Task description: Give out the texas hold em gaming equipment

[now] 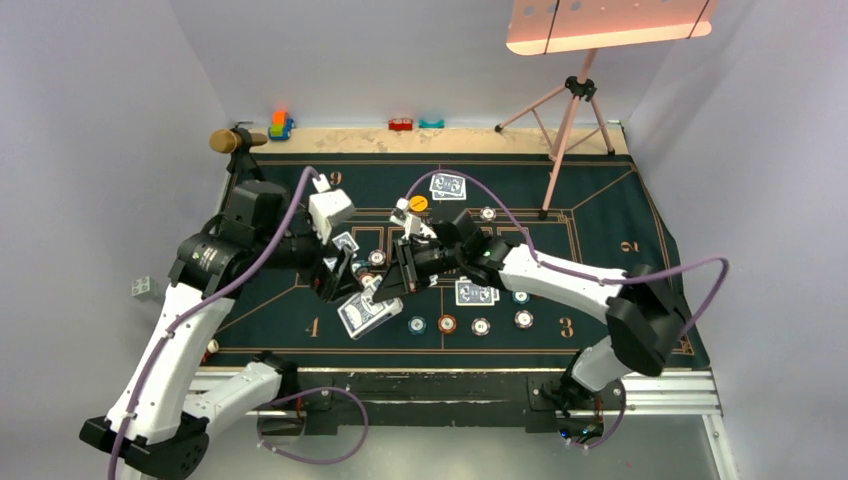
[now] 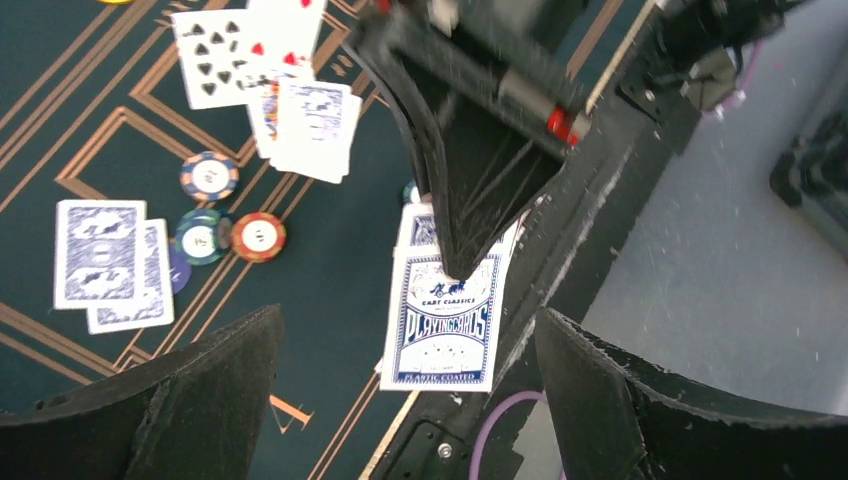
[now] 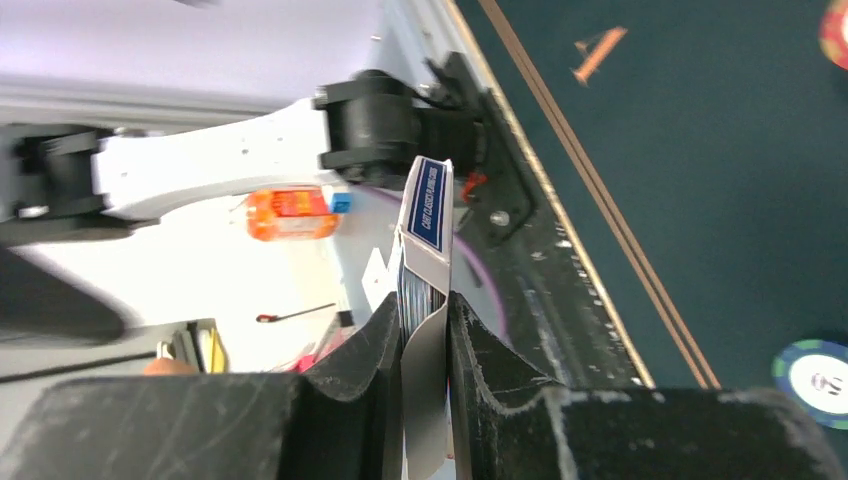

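The right gripper is closed on the box of playing cards and pinches one short end of it between its fingers. The box is lifted off the mat and hangs close to the near edge of the counter, a little left of the middle. Its long axis runs straight out from the right gripper, and the free end points toward the left gripper.

The left gripper is wide open and holds nothing. In its own wrist view the two fingers stand one on each side of the box, apart from it, and the printed face of the box looks at the camera. So the left arm is the free arm next to the box. I judge that the coming move is for it to advance along this axis and close on the free end. The flat face lies across the gap, so the fingers would meet the long side edges.

Further in on the mat lie several chips and blue-backed cards.
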Robot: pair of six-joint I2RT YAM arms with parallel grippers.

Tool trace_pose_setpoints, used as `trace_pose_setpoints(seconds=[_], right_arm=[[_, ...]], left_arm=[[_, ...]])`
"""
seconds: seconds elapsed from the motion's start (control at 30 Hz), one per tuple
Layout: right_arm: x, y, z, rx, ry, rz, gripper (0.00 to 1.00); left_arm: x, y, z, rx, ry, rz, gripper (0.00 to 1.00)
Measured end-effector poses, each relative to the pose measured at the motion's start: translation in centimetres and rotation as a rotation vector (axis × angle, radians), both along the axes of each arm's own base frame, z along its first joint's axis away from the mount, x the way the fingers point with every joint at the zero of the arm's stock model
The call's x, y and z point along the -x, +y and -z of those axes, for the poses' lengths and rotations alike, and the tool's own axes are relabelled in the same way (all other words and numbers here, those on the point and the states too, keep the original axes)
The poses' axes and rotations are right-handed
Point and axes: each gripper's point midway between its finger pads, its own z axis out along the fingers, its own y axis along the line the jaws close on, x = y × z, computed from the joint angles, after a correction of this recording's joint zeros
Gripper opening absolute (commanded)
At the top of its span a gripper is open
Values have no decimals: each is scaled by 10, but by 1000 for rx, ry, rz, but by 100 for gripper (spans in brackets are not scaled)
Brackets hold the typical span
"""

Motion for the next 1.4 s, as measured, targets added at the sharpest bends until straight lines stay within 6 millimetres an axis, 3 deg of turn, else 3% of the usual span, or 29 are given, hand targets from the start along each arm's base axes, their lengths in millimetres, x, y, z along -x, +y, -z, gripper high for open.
trace_pose_setpoints(seconds=[0.17,0.27,0.37,0.5,0.6,0.67,0.8,0.97,1.07,1.17,1.27,1.4], right_arm=[[-11,3,78,185,23,-18,18],[-17,5,124,282,37,-29,19],[-20,9,154,336,49,-45,20],[-23,26,155,305,16,-72,25],[-23,36,160,291,-22,-77,47],[-22,36,168,310,-25,-79,56],[-22,27,186,374,-50,-64,64],[-23,10,178,423,-106,-35,73],[-28,-2,161,453,-163,0,75],[-38,-15,124,450,-244,49,75],[-61,-34,73,405,-330,145,75],[-117,-93,1,355,-447,405,76]], left_arm=[[-31,17,-10,-14,-2,-142,100],[-44,30,1,-59,27,-213,100],[-51,41,16,-95,33,-265,100],[-52,54,31,-137,29,-319,100],[-61,61,32,-156,-8,-361,100],[-68,66,33,-172,-26,-390,100],[-84,75,37,-202,-55,-451,100],[-101,86,44,-212,-69,-536,100],[-110,93,43,-205,-85,-591,100],[-122,106,39,-186,-113,-659,100],[-134,124,40,-165,-122,-740,100],[-150,157,49,-155,-97,-860,100]])
